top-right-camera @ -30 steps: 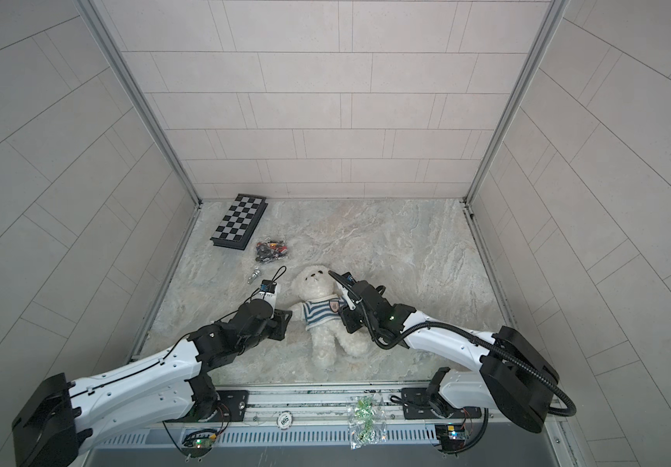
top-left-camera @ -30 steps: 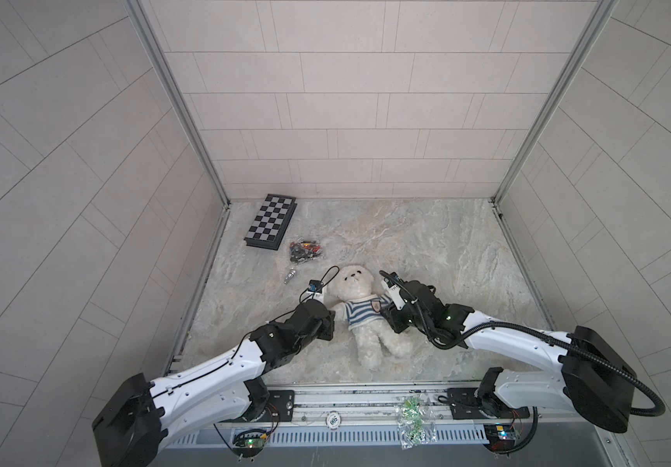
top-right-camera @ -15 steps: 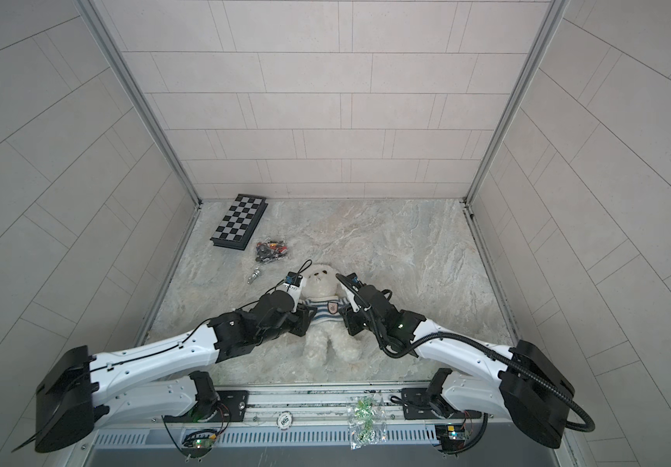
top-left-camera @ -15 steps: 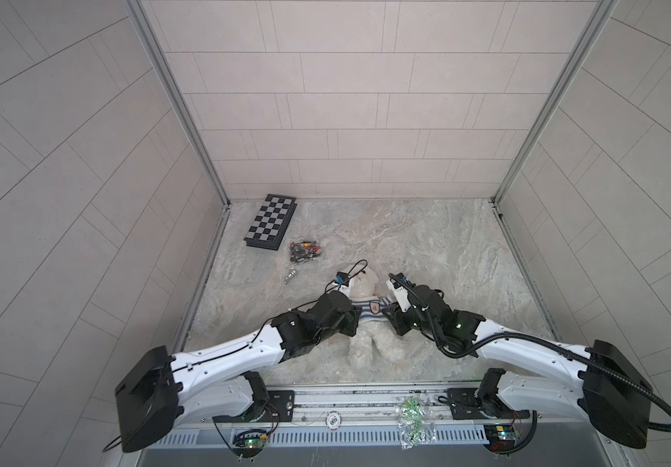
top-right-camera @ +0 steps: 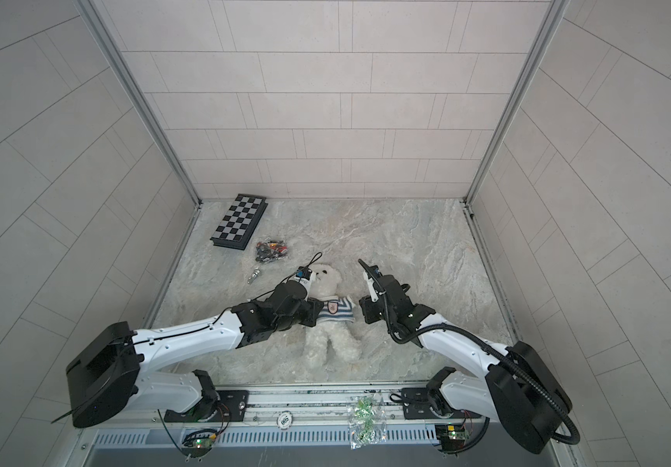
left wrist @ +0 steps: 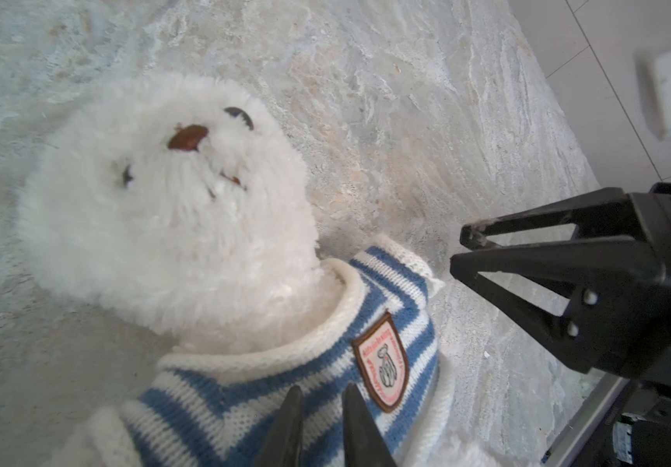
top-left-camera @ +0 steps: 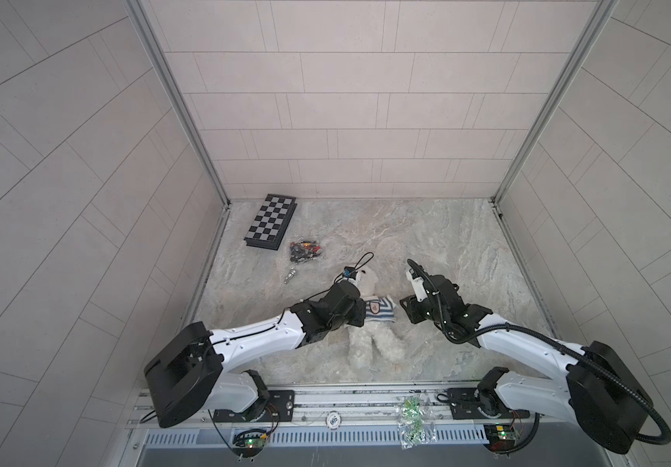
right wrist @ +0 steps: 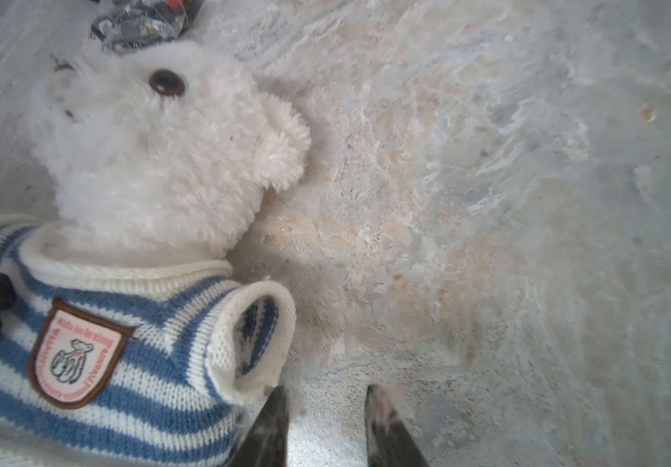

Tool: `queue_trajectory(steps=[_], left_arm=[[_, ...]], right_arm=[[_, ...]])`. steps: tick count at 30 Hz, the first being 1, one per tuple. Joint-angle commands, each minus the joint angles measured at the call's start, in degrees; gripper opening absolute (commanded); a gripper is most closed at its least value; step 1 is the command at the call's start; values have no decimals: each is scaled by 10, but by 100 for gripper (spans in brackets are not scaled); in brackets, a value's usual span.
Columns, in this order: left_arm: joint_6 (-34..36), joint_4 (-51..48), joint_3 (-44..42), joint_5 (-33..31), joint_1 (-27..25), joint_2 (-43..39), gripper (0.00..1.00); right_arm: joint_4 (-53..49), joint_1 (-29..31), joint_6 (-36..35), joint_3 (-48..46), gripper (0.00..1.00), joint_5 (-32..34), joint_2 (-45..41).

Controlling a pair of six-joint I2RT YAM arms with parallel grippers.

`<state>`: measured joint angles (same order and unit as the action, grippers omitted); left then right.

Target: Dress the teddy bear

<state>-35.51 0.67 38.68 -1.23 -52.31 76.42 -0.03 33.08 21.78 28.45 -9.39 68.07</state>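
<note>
Shirt (left wrist: 244, 388) over bear's (left wrist: 172, 210) head; sleeve (right wrist: 253, 339) at bear's shoulder looks empty. Right gripper (right wrist: 325, 390) parted, holding nothing; left gripper (left wrist: 323, 388) over bear's chest, grip unclear. Next, likely: thread arm through.

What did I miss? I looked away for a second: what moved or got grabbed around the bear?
The left gripper moved in over the striped shirt on the teddy bear. The right gripper drew back rightward from the sleeve, jaws open, holding nothing. The teddy bear shifted and turned a little; the chessboard stayed put.
</note>
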Motion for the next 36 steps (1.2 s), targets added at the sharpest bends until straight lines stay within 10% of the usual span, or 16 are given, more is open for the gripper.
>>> queue_trajectory(steps=[1, 23, 36], left_arm=[[3, 7, -15, 2, 13, 9, 20], [33, 4, -29, 1, 58, -21, 29], [5, 34, -68, 26, 46, -19, 29]], right_arm=[[32, 0, -17, 15, 35, -41, 24], [124, 167, 66, 1, 32, -31, 51], [54, 169, 38, -31, 28, 36, -55]])
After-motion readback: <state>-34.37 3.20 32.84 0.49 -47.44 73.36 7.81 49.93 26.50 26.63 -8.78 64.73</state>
